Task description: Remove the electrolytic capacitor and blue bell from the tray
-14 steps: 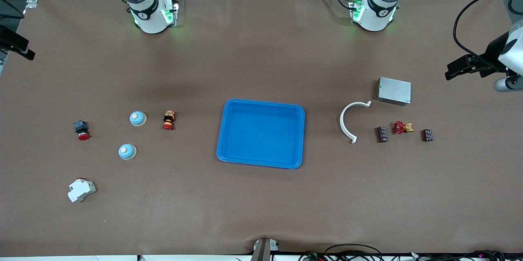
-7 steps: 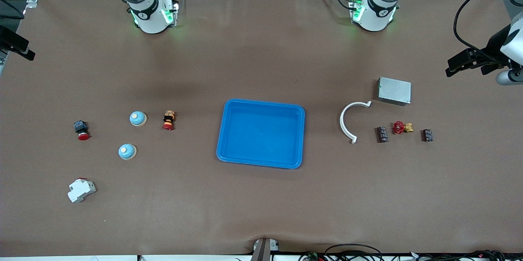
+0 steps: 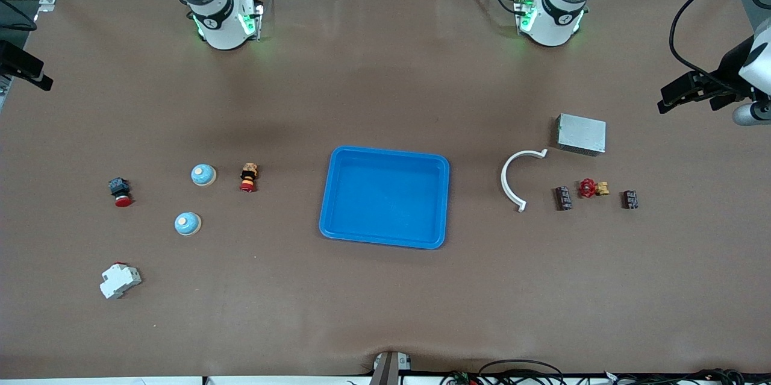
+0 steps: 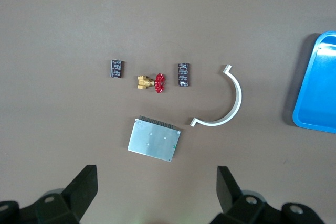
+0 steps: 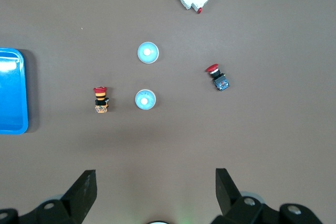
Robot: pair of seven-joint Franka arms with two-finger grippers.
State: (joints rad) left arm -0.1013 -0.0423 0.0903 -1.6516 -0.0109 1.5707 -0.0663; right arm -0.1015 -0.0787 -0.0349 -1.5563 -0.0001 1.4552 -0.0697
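Clock reading: on the front view, 12 o'clock points to the arm bases and 6 o'clock to the front camera.
Worktop [image 3: 385, 313]: brown sheet with parts grouped at both ends and a tray in the middle.
Tray [image 3: 389, 150]: blue, rectangular, with nothing in it.
Inner capacitor [image 3: 562, 198]: small dark block lying on the worktop at 3 o'clock from the tray, toward the left arm's end.
Outer capacitor [image 3: 630, 199]: same kind, at 3 o'clock from the inner capacitor, well apart from it.
Valve [image 3: 593, 188]: red handwheel on a brass body, between the two capacitors and touching neither.
Clip [image 3: 503, 177]: white half-ring at 9 o'clock from the inner capacitor, its open side facing that capacitor.
Metal box [image 3: 581, 134]: flat and grey, at 12 o'clock from the valve.
Upper bell [image 3: 203, 175]: light blue dome at 9 o'clock from the tray, toward the right arm's end.
Lower bell [image 3: 188, 223]: matching dome at roughly 7 o'clock from the upper bell, apart from it.
Striped button [image 3: 248, 177]: red and yellow, on its side at 3 o'clock from the upper bell.
Red-capped button [image 3: 120, 191]: dark body, at 9 o'clock from the upper bell.
Breaker [image 3: 120, 281]: white, at about 8 o'clock from the lower bell.
Left pincer [image 4: 155, 190]: released, fingers spread wide, grasping nothing, high over the left arm's end of the worktop.
Right pincer [image 5: 155, 190]: released, fingers wide apart, grasping nothing, high over the right arm's end of the worktop.
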